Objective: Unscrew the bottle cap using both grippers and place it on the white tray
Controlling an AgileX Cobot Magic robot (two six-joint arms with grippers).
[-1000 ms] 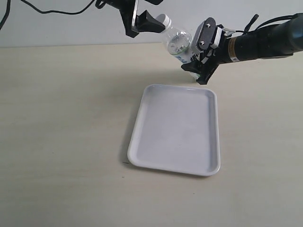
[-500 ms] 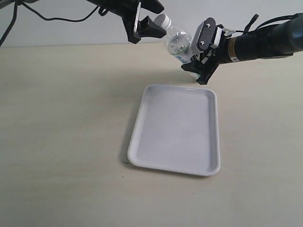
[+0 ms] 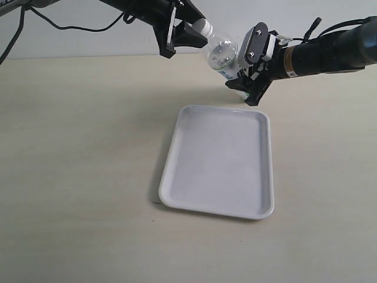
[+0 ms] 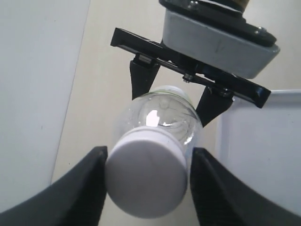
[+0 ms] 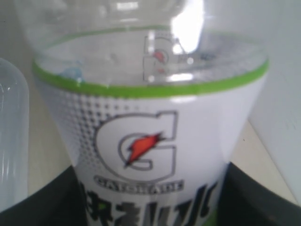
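Two arms share one bottle above the far edge of the counter, and the split of labour explains the pose. Your right arm reaches in from the side. Your right jaws are clamped across the bottle's body, one dark jaw showing at each side of the label in the right wrist view. That grip carries the bottle clear of the counter and, by my reading, is there to stop it spinning when the top is turned.

The bottle leans with its neck up and toward your left arm, which puts the bottle cap square before the left wrist camera. The cap sits on the neck, not yet off. Your left jaws stand one to each side of it, partly open and so near its rim that you cannot tell whether they pinch it or merely bracket it.

The white tray lies flat on the counter just in front of and below the bottle, with nothing in it. Parked that near, it leaves only a short carry once the cap comes free. Expect the smooth little cap to slip if the pinch is light or off-centre.
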